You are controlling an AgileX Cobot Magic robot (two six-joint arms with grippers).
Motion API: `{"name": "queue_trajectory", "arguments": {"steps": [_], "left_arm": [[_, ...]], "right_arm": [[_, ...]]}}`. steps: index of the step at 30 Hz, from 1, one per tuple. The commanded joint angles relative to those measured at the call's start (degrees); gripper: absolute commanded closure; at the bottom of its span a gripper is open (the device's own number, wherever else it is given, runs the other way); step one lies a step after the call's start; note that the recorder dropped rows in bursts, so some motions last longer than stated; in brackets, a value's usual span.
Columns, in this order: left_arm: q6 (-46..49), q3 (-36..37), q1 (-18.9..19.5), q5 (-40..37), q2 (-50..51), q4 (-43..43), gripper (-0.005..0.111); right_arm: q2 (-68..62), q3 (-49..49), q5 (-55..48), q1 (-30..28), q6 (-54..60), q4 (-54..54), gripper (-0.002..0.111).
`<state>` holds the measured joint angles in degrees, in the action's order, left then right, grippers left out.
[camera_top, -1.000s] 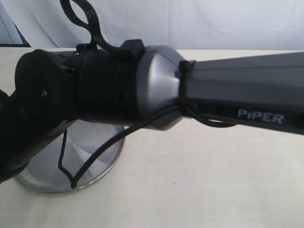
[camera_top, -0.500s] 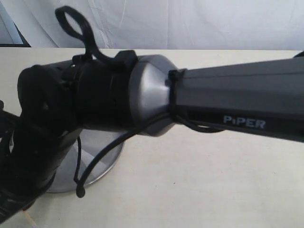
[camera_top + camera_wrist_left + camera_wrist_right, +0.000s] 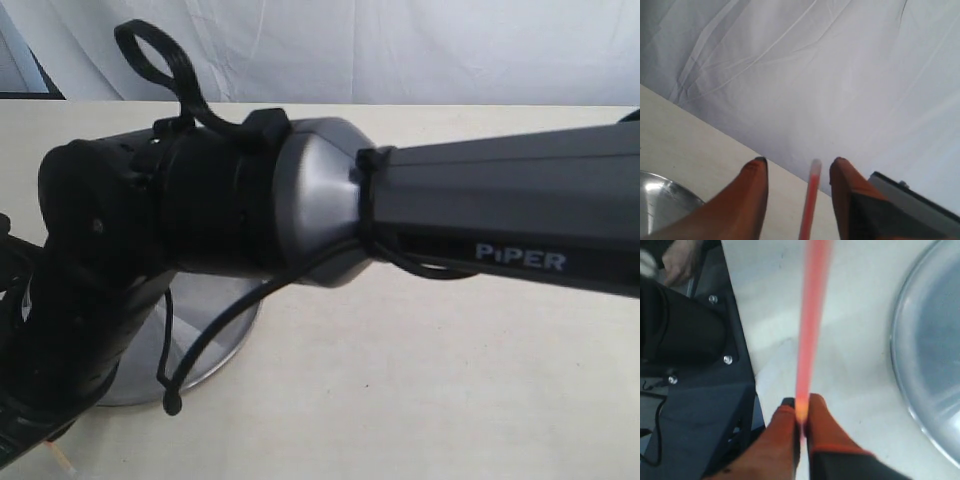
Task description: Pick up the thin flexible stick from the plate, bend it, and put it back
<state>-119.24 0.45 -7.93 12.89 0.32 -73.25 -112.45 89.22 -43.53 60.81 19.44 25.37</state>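
My right gripper (image 3: 801, 402) is shut on one end of the thin red-orange stick (image 3: 810, 315), which runs straight away from the fingers above the table beside the plate (image 3: 927, 360). In the left wrist view the stick's pale end (image 3: 815, 167) stands between the orange fingers (image 3: 752, 195) of my left gripper (image 3: 799, 161). That gripper is open and touches nothing. The shiny steel plate (image 3: 215, 335) shows only partly in the exterior view, under the right arm (image 3: 480, 215). Both grippers are hidden there.
A black cable (image 3: 215, 335) loops from the right arm down over the plate. A dark machine base (image 3: 695, 390) lies close beside the right gripper. White cloth (image 3: 840, 75) hangs behind the cream table (image 3: 420, 390).
The right arm has swung left and lower, covering more of the plate, and the black cable loop has shifted with it. In the last half second it has hardly moved.
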Motion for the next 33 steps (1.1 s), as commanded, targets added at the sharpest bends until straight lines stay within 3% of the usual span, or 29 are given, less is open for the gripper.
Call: {"name": "queue_trajectory", "arguments": {"steps": [1,6,11,26,33], "left_arm": [[-0.1,-0.4,-0.2,1.1,-0.3,0.0,0.066],[-0.1,-0.4,-0.2,1.3,-0.3,0.0,0.071],[-0.1,-0.4,-0.2,2.5,-0.3,-3.9,0.106],[-0.1,-0.4,-0.2,2.7,-0.3,-7.9,0.106],[-0.2,-0.4,-0.2,2.8,-0.3,-2.9,0.106]], "right_arm": [[2.1,0.0,4.2,-0.1,0.1,-0.9,0.109],[2.7,0.0,5.0,-0.1,0.1,-0.9,0.109],[3.2,0.0,3.8,-0.1,0.1,-0.4,0.109],[8.1,0.0,2.0,-0.1,0.1,-0.3,0.109],[7.2,0.0,2.4,-0.1,0.1,-0.4,0.109]]}}
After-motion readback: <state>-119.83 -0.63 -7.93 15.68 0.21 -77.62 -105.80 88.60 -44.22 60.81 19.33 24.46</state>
